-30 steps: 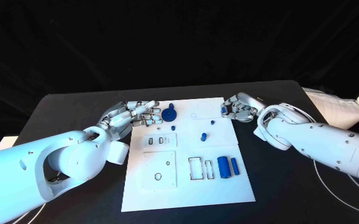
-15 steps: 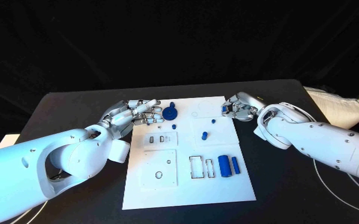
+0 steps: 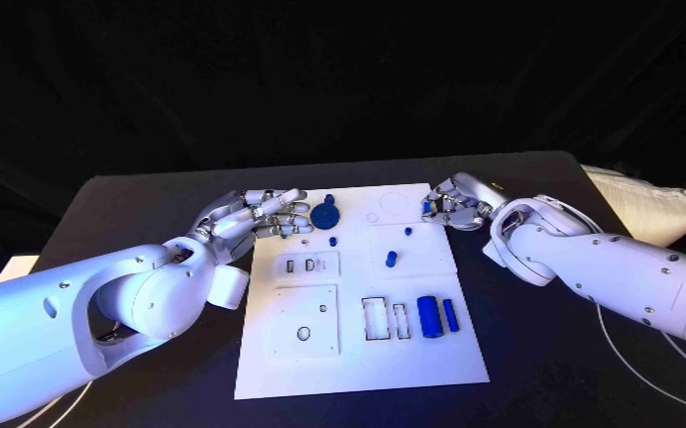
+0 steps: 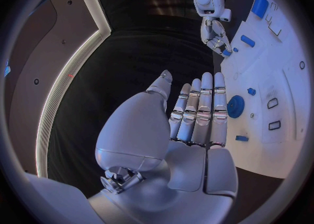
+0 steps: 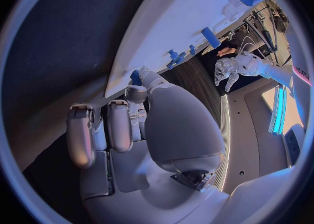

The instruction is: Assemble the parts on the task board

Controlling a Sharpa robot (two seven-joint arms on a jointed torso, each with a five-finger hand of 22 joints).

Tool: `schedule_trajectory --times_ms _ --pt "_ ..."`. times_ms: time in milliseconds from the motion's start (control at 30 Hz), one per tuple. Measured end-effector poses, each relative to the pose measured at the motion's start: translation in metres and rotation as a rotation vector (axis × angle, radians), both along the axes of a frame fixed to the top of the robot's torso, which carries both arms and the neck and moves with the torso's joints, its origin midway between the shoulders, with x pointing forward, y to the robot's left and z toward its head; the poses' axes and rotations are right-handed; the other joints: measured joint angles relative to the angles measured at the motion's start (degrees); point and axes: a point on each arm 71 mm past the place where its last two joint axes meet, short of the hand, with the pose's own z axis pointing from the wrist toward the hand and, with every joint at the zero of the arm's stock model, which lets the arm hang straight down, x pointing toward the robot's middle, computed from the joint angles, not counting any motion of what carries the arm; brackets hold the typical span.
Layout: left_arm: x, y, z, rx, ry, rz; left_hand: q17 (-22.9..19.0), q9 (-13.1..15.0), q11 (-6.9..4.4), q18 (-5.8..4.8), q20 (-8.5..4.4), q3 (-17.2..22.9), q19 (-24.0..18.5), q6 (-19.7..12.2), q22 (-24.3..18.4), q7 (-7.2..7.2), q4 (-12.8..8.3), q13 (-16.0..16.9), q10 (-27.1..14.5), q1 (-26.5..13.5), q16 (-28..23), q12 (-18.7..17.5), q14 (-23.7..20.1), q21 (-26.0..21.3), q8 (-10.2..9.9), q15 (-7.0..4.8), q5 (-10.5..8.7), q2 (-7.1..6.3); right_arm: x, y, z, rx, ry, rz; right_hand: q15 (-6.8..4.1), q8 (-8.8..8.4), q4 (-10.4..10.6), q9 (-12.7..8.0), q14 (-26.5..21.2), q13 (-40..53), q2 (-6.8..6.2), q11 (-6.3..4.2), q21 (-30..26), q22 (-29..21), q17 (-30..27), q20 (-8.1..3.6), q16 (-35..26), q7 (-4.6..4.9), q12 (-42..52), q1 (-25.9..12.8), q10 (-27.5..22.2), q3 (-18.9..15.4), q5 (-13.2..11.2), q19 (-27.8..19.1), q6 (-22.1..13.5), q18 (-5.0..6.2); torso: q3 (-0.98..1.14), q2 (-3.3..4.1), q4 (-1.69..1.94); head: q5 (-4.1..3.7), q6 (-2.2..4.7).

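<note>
Since one second ago, almost nothing has moved. The left robot hand (image 3: 258,214) rests with fingers extended, holding nothing, beside the round blue part (image 3: 324,216) on the task board (image 3: 358,349). The right robot hand (image 3: 455,206) pinches a small blue part (image 3: 429,209) at the board's edge, probably to insert it.

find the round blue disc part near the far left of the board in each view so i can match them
Head view: round blue disc on the task board, far-left area, just beyond the left hand.
Left wrist view: the disc beside that hand's fingertips.
Right wrist view: cannot tell which blue piece it is.
Shared landmark: the white task board.
</note>
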Motion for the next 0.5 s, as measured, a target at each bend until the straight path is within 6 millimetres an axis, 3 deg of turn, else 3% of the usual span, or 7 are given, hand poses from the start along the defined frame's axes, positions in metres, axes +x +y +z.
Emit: schedule_trajectory --times_ms 267,500 --pt "0.005 0.006 -0.002 0.008 0.0 0.017 -0.1 0.0 0.0 -0.01 0.0 0.0 0.0 0.0 -0.1 0.0 0.0 0.0 0.0 0.2 -0.2 0.0 0.2 0.0 0.0 -0.2 0.0 0.22 -0.013 0.03 0.016 0.057 -0.021 0.066 0.0 -0.38 -0.2 0.0 0.0 0.0 0.56 0.0 0.0 0.0 0.0 0.0 0.0 0.09 0.0 -0.5 0.0 0.2 -0.6 0.0 0.0 0.0 -0.03 -0.08 0.02 0.65 0.21" --pt "0.008 0.008 -0.004 0.012 0.0 0.027 -0.1 0.0 0.0 -0.01 0.0 0.0 0.0 0.0 -0.1 0.0 0.0 0.0 0.0 0.2 -0.2 0.0 0.4 -0.2 0.0 0.01 0.0 0.22 -0.029 0.077 0.026 0.079 0.001 0.142 0.0 -0.84 -0.4 0.0 0.0 0.1 0.68 0.0 0.0 0.0 0.1 0.0 0.0 0.35 0.0 -0.7 0.0 0.4 -1.3 0.0 -0.3 0.0 -0.13 -0.05 0.18 2.0 -0.02"
